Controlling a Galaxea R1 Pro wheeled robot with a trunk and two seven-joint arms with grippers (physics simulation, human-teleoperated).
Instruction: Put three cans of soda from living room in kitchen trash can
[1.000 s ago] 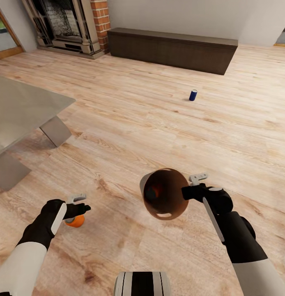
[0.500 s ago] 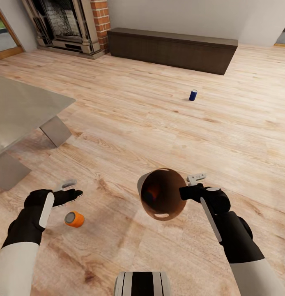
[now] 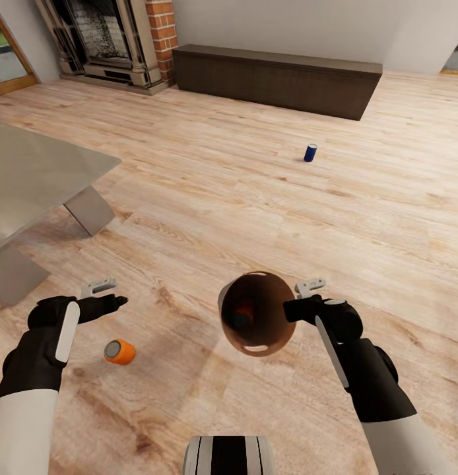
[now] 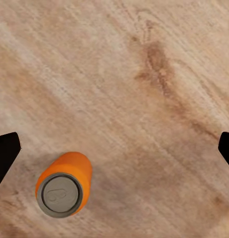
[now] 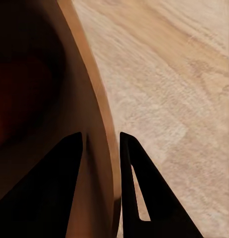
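The orange can (image 3: 119,351) stands upright on the floor (image 3: 255,191), at about five o'clock of the left gripper (image 3: 107,295), whose fingers are spread wide with nothing held. The bin (image 3: 255,322) is pinched by its rim in the right gripper (image 3: 301,300). The can should be straddled across its body before closing. A blue can (image 3: 310,152) stands at twelve o'clock, with bare floor around it; the table (image 3: 37,178) edge lies at ten.
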